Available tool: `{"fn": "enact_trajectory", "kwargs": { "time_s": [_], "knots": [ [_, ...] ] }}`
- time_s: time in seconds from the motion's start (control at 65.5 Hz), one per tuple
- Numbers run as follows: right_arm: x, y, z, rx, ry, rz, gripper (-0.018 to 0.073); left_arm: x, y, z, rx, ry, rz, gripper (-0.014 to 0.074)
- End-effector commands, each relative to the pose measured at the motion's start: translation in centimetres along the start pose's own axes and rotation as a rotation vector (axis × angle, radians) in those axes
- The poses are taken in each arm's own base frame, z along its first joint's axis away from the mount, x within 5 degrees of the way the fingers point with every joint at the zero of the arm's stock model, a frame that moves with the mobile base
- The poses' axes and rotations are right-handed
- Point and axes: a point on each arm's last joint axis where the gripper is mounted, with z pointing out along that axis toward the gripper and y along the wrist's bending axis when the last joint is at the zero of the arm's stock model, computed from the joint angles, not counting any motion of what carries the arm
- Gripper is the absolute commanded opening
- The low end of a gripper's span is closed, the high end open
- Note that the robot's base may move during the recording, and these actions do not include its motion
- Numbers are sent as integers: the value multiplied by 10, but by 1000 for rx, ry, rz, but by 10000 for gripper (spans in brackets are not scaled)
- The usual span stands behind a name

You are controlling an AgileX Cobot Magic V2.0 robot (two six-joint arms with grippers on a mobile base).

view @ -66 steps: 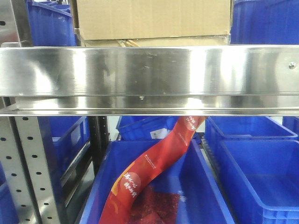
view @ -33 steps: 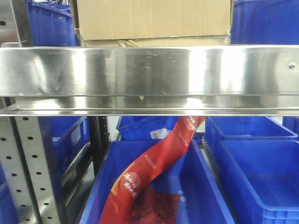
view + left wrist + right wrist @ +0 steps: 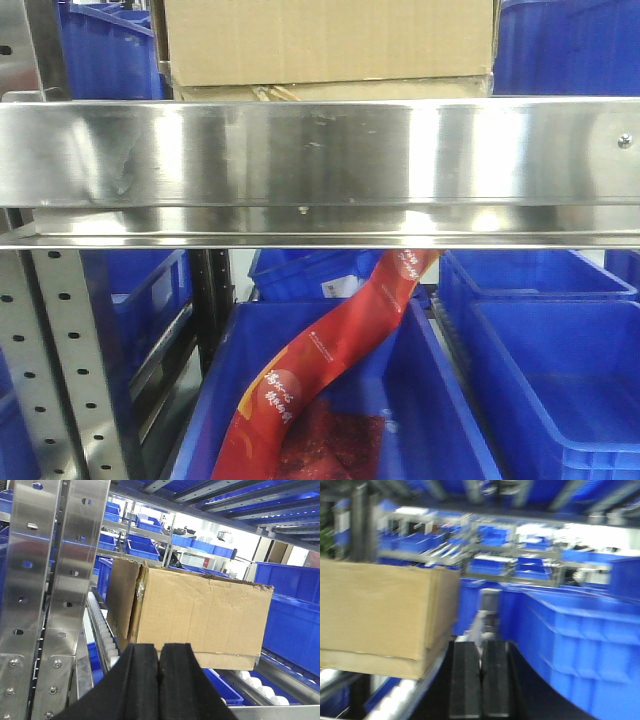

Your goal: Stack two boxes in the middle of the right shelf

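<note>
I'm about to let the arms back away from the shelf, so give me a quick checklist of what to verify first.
1. Upper box sits on lower box: ok.
2. Boxes rest on the shelf behind its front rail: ok, on the rollers.
3. Stack edges flush: not ok, the upper box juts out slightly over the lower one.
4. Left gripper off the boxes: ok, shut and empty.
5. Right gripper off the boxes: ok, shut, though the view is blurred.
6. Clearance to the blue bin on the right: cannot tell.
</note>
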Motion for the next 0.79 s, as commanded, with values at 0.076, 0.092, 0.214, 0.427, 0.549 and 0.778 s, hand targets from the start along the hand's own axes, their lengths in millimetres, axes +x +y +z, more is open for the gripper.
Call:
{"fn": "enact_trajectory", "kwargs": {
  "time_s": [0.076, 0.092, 0.214, 0.427, 0.549, 0.778],
  "knots": [
    [41, -2, -15, 48, 20, 27, -162, -1, 0, -1, 6, -20, 6, -111],
    [43, -2, -17, 48, 16, 27, -162, -1, 0, -1, 6, -20, 6, -111],
    [79, 0, -28, 45, 50, 28, -162, -1, 0, -1, 6, -20, 6, -111],
    [101, 2, -33, 26, 127, 31, -162, -1, 0, -1, 6, -20, 6, -111],
    [101, 3, -33, 4, 131, 34, -162, -1, 0, -1, 5, -18, 6, -111],
    [100, 3, -33, 4, 125, 34, -162, -1, 0, -1, 5, -18, 6, -111]
  ]
}}
